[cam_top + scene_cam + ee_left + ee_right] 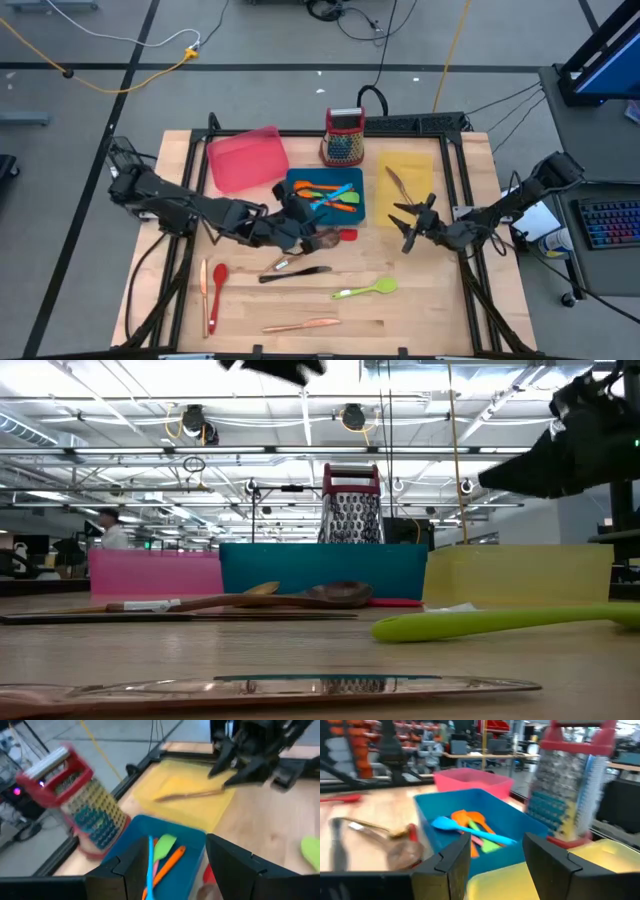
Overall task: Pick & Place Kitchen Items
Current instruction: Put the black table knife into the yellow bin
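Wooden table (420,300) stands on a grey floor strewn w/ cables; a large hall w/ ceiling lights shows behind it in the low view.

Count: 3 trays, 1 box grater (343,136), 2 arms. Loose utensils on the wood: approx. 7, though the cluster by the left gripper is hard to separate.

- Pink tray (246,158): back-left, nothing visible inside.
- Blue tray (352,205): centre, holds orange, green and blue silicone utensils (326,194).
- Yellow tray (408,170): back-right, holds 1 brown utensil (397,183).
- Grater: upright behind the blue tray, between pink and yellow trays.

Loose items, front half of table: red spoon (218,281) and an orange utensil (203,279) near the left edge; copper-toned knife (301,325) near the front edge; green spatula (366,290) right of centre; black-handled utensil (295,272) mid-table; wooden spoon (322,238) just in front of the blue tray.

Open room: front-right corner of the table is bare wood.

Left gripper (296,222): over the front-left corner of the blue tray, fingers spread, holding nothing.
Right gripper (411,222): at the front edge of the yellow tray, fingers parted, nothing between them.
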Available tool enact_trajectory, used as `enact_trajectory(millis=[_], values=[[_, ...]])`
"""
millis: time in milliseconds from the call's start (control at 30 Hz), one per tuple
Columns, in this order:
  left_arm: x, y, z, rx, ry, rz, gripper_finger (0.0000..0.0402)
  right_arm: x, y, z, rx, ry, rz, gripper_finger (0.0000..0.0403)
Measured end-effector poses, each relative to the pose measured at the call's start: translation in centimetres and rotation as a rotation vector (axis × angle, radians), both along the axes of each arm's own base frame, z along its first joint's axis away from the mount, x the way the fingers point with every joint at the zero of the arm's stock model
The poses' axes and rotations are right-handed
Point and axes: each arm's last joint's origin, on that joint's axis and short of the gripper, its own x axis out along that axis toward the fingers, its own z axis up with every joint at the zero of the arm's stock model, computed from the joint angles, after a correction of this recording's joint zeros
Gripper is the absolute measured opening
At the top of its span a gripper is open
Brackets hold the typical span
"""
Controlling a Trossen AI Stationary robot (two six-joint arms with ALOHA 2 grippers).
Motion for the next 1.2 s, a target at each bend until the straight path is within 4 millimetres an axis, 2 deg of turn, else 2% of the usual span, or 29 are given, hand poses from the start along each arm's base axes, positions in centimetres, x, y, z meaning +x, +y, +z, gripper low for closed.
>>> enact_trajectory(millis=[333, 567, 700, 867, 1200], values=[[-5.4, 0.9, -3.3, -0.020, -0.080, -0.008, 0.0202, 0.7, 0.8, 1.2, 0.043, -0.046, 0.134, 0.0177], [-7.7, 0.3, -6.5, -0.031, -0.145, -0.093, 0.0202, 1.0, 1.2, 2.0, 0.077, -0.100, 0.240, 0.0172], [-8.2, -0.1, -8.1, -0.030, -0.157, -0.133, 0.0203, 1.7, 1.7, 2.8, 0.075, -0.096, 0.285, 0.0173], [-8.5, -0.4, -8.9, -0.062, -0.174, -0.172, 0.0202, 2.9, 2.4, 3.7, 0.060, -0.097, 0.315, 0.0171], [-8.2, -0.4, -8.4, -0.053, -0.228, -0.187, 0.0202, 4.4, 3.4, 2.9, 0.148, -0.061, 0.361, 0.0171]])
